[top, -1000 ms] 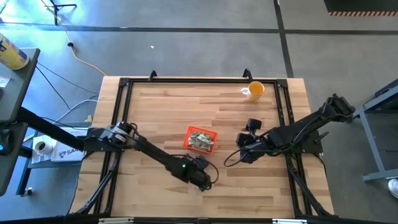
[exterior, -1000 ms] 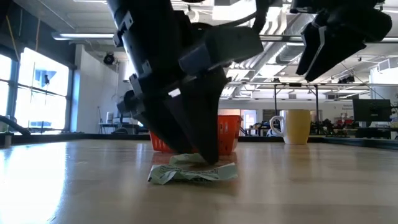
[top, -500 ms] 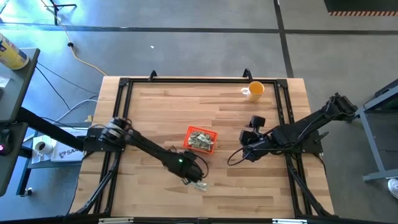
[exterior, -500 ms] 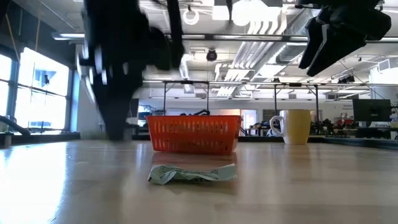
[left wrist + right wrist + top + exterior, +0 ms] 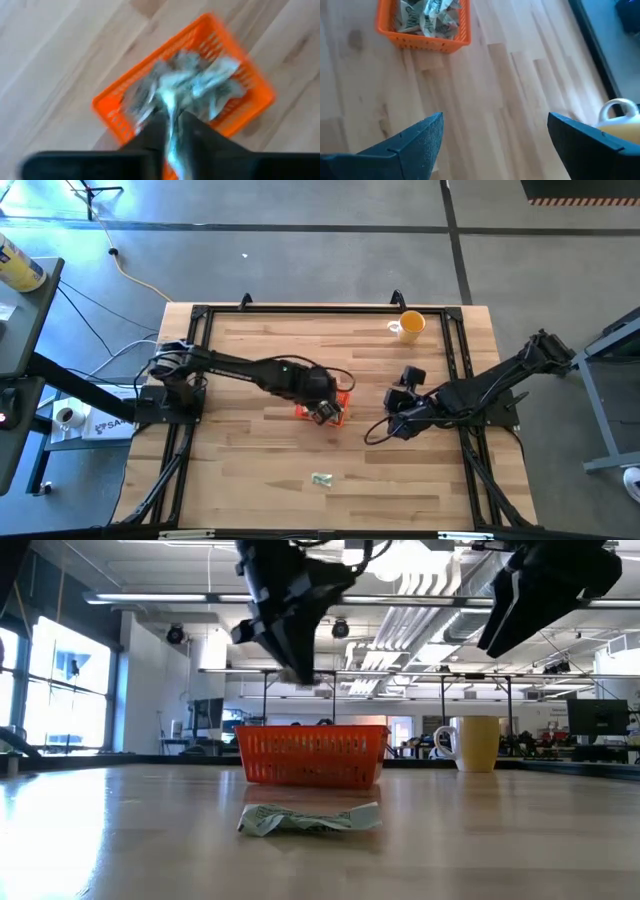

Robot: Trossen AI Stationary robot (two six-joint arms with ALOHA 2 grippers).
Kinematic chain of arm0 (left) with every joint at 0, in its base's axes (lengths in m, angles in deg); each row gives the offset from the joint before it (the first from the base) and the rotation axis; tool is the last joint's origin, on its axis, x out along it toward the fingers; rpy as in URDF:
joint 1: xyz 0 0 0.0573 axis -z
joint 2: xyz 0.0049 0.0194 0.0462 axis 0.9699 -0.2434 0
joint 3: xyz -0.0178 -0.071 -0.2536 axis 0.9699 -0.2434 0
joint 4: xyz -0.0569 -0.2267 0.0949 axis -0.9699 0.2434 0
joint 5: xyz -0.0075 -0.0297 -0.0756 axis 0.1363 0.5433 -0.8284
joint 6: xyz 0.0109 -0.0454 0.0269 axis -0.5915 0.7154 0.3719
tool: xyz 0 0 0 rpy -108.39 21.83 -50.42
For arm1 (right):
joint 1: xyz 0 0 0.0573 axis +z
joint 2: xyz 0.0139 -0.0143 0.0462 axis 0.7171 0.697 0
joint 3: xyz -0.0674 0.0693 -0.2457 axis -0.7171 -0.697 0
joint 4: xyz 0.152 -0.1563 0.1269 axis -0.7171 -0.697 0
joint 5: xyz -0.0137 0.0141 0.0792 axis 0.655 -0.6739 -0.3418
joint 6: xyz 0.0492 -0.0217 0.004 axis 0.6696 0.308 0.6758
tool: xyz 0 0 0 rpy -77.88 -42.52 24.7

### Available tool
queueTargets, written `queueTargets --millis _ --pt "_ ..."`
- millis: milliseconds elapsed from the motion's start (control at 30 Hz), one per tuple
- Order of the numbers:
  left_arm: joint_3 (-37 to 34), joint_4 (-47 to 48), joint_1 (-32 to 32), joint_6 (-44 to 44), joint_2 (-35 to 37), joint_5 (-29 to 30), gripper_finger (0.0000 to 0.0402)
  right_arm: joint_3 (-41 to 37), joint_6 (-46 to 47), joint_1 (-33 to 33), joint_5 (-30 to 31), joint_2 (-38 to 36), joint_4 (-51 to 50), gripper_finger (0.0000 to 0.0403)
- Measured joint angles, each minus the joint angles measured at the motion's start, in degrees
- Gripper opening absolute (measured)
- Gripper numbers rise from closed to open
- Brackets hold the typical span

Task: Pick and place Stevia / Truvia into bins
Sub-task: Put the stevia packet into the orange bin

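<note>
The orange tray (image 5: 338, 394) sits mid-table with several green-and-white packets (image 5: 427, 15) heaped inside. My left gripper (image 5: 325, 412) hovers above the tray's near side, shut on one packet (image 5: 172, 137); in the low view it (image 5: 298, 665) is well above the tray (image 5: 312, 755). A crumpled packet (image 5: 321, 479) lies flat on the wood near the near edge, also seen in the low view (image 5: 310, 818). My right gripper (image 5: 495, 117) is open, raised over bare wood right of the tray (image 5: 398, 423). My left gripper pinches a pale green-white packet (image 5: 171, 131) between its two fingers (image 5: 195, 137), coming from above and pointing down. The packet is lifted clear, above the tray's heap of packets. Blur hides which edge of the packet it has.
An orange-yellow cup (image 5: 409, 325) stands near the far right corner, seen also in the low view (image 5: 478, 743). A black frame (image 5: 300, 310) borders the table. Bare wood lies left of the tray and along the near edge around the loose packet.
My left gripper rose from the packets lying near the near edge and travelled toward the far edge, ending above the orange tray with a packet in its fingers. One crumpled packet stayed on the wood where it was.
</note>
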Motion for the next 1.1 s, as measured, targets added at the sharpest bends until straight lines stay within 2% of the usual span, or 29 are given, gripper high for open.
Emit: queueTargets --millis 200,267,367,467,600,700,900,1100 --pt "-0.1 5.6 -0.2 2.0 1.0 -1.5 0.0235 -0.1 2.2 0.1 -3.2 0.0 0.9 0.0346" --pt "0.0 5.4 1.8 3.1 2.5 -2.4 0.0267 -0.9 0.0 0.1 -4.7 0.0 4.1 0.0346" --pt "0.1 7.1 6.6 5.6 4.1 -1.9 0.029 -3.6 -7.6 0.1 -12.4 0.3 15.6 0.0346" --pt "0.1 11.5 12.2 12.3 4.9 1.3 0.0284 -6.2 -13.0 0.0 -18.1 2.7 27.3 0.0346" --pt "0.0 17.6 19.6 25.6 5.0 4.2 0.0252 -5.4 -14.7 -0.1 -20.0 8.7 37.8 0.0346" --pt "-0.3 17.7 23.9 33.9 5.1 6.3 0.0224 -2.9 -15.5 0.1 -22.9 15.2 43.4 0.0346" --pt "-2.1 19.5 28.3 43.3 5.1 7.3 0.0183 4.3 -14.1 1.3 -25.2 27.8 44.5 0.0346" --pt "-4.9 21.3 30.5 44.1 5.0 7.2 0.0168 13.1 -17.2 5.2 -24.8 37.0 44.3 0.0346"
